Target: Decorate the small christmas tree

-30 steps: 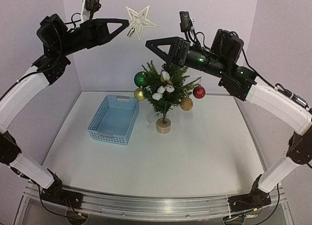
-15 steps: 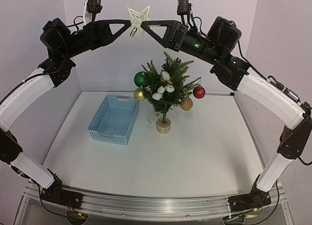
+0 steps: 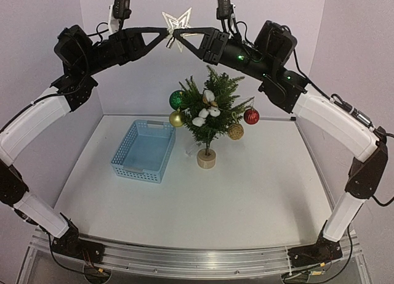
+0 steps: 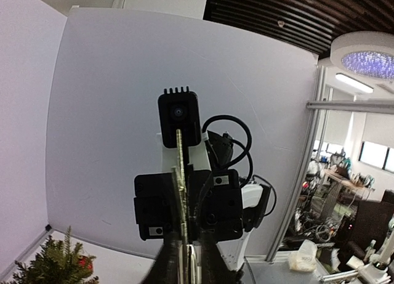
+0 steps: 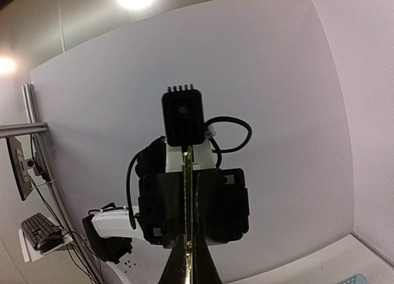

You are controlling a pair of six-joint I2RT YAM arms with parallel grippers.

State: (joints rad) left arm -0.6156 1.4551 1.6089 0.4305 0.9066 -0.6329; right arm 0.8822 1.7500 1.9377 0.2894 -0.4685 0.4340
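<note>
High above tree (image 3: 210,111), which stands on desk (image 3: 246,185): star (image 3: 177,24) between both hands. Right hand (image 3: 176,33) clamped on star. Left hand (image 3: 167,31) at star too, grip unclear. Left should let go fully before right lowers star onto treetop.

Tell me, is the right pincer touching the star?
Touching. The right wrist view shows the right pincer shut on the star, seen edge-on between its fingers.
</note>
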